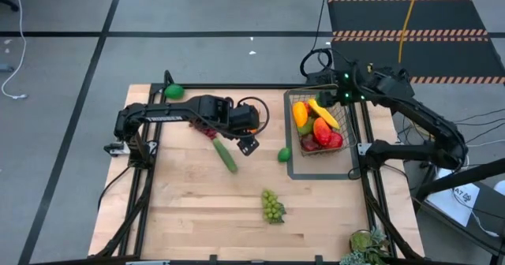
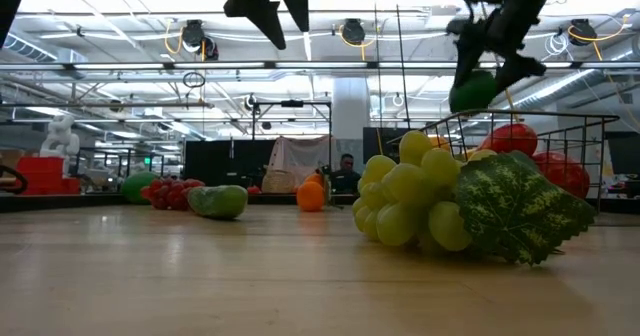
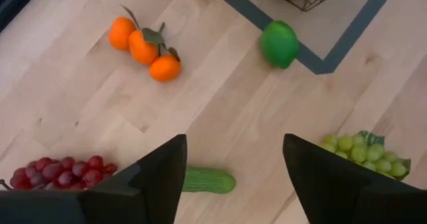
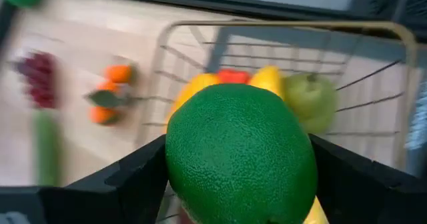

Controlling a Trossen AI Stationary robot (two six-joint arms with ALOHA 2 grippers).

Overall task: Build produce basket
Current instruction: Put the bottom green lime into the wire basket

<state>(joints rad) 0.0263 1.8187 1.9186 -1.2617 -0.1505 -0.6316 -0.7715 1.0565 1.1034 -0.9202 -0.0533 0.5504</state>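
ur right hand grips a lime over the basket, upper right; left hand wide, mid-frame.

Probably a lab (open ceiling lights)

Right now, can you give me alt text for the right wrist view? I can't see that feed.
The right gripper holds a large round green fruit between its dark fingers, above the wire basket. Inside the basket sit yellow, red and pale green fruits; beyond it, on the wooden table, lie blurred oranges, purple grapes and a cucumber.
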